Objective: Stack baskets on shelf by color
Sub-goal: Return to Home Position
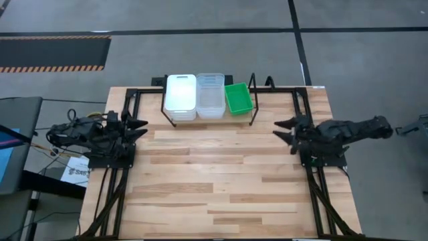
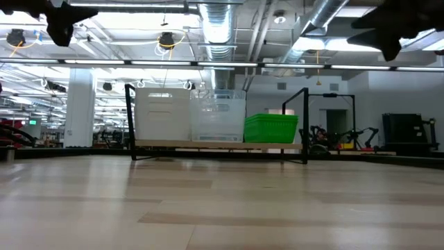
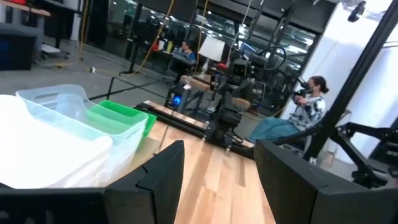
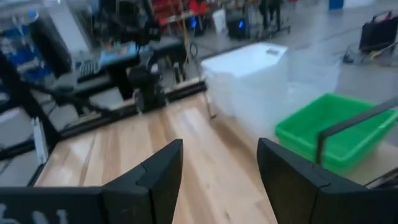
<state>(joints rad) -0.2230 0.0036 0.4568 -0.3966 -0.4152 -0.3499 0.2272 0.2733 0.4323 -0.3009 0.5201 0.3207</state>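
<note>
I'm holding my left fingers (image 1: 137, 123) partly open above the table's (image 1: 221, 187) left side, my right fingers (image 1: 283, 123) partly open at the right, gripping nothing. On the shelf (image 2: 291, 146), white baskets (image 1: 180, 97), clear baskets (image 1: 210, 95) and green baskets (image 1: 238, 98) are sitting side by side.

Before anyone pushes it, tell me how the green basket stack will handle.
Probably light: the green basket stack looks thin-walled and empty. Likely hard to tip, sitting lower than the clear stack beside it. May slide readily on the smooth shelf.
</note>
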